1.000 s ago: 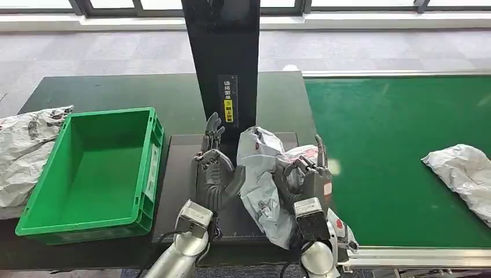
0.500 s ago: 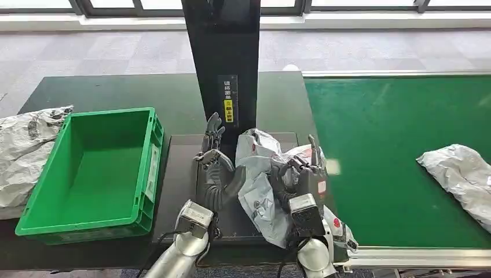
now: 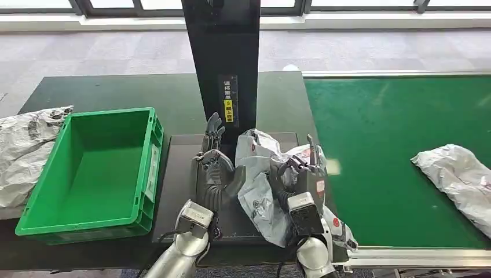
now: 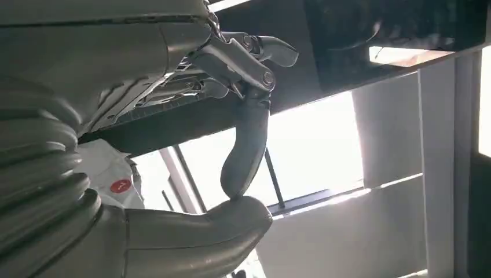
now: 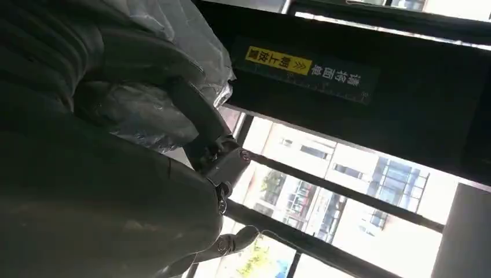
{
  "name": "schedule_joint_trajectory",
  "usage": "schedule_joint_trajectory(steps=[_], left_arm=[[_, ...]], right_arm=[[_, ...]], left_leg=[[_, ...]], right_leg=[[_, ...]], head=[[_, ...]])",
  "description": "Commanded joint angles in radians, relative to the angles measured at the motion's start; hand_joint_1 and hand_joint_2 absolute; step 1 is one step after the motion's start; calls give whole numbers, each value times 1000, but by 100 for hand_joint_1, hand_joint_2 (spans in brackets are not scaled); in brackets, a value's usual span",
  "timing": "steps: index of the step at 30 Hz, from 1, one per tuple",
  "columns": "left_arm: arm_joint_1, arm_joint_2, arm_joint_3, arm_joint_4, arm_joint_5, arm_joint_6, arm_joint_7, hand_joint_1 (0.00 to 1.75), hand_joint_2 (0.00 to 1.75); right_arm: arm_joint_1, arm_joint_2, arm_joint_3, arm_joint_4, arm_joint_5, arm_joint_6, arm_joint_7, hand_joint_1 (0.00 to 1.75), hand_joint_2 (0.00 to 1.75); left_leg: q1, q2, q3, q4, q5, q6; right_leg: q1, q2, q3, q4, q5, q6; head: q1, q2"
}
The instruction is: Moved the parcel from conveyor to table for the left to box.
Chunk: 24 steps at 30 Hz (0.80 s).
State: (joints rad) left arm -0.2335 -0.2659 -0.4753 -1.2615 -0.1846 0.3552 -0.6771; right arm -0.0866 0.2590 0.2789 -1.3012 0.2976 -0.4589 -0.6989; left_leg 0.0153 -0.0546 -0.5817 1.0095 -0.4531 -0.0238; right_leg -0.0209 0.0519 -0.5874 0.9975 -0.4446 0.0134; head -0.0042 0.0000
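Note:
A crumpled grey plastic parcel (image 3: pixel 259 165) hangs over the right part of the dark mat (image 3: pixel 180 174) on the black table (image 3: pixel 116 90). My right hand (image 3: pixel 302 176) grips it from the conveyor side, fingers curled into the wrapping. The right wrist view has the parcel (image 5: pixel 173 35) bunched against the hand (image 5: pixel 104 191). My left hand (image 3: pixel 215 168) stands open over the mat, fingers pointing away from me, thumb beside the parcel's left edge. The left wrist view shows its spread fingers (image 4: pixel 246 145) holding nothing, and a bit of the parcel (image 4: pixel 110 171) behind. The green box (image 3: pixel 92 168) sits at the left, nothing inside.
A black post (image 3: pixel 223 63) with a yellow label rises just behind the mat. A second grey parcel (image 3: pixel 457 179) lies on the green conveyor belt (image 3: pixel 394 127) at the right. Another parcel (image 3: pixel 23 150) lies left of the box, at the table's edge.
My right hand has kept the parcel almost in place, close to the left hand. The parcel on the conveyor has drifted left. The left hand has stayed put.

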Motion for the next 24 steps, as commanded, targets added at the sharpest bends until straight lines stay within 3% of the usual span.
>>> schedule_joint_trajectory(steps=[1, 14, 24], left_arm=[[-21, 9, 2, 44, -14, 8, -21, 0, 175], [-17, 14, -11, 39, -8, 16, -21, 0, 175], [-10, 9, -2, 39, -18, -6, -21, 0, 175]], right_arm=[[-43, 7, -63, 79, -5, 12, 1, 0, 175], [-20, 1, -77, 61, -8, 15, 1, 0, 175], [-13, -11, -159, -7, -41, 18, 1, 0, 175]], left_leg=[[-1, 3, 2, -1, 0, 1], [0, 4, 2, -2, 1, 2], [-1, 2, 1, -1, 0, 1]], right_leg=[[0, -3, 1, -1, 0, -1], [1, -6, 3, -3, 0, -2], [0, -5, 2, -1, 0, -1]], head=[[0, 0], [0, 0], [0, 0]])
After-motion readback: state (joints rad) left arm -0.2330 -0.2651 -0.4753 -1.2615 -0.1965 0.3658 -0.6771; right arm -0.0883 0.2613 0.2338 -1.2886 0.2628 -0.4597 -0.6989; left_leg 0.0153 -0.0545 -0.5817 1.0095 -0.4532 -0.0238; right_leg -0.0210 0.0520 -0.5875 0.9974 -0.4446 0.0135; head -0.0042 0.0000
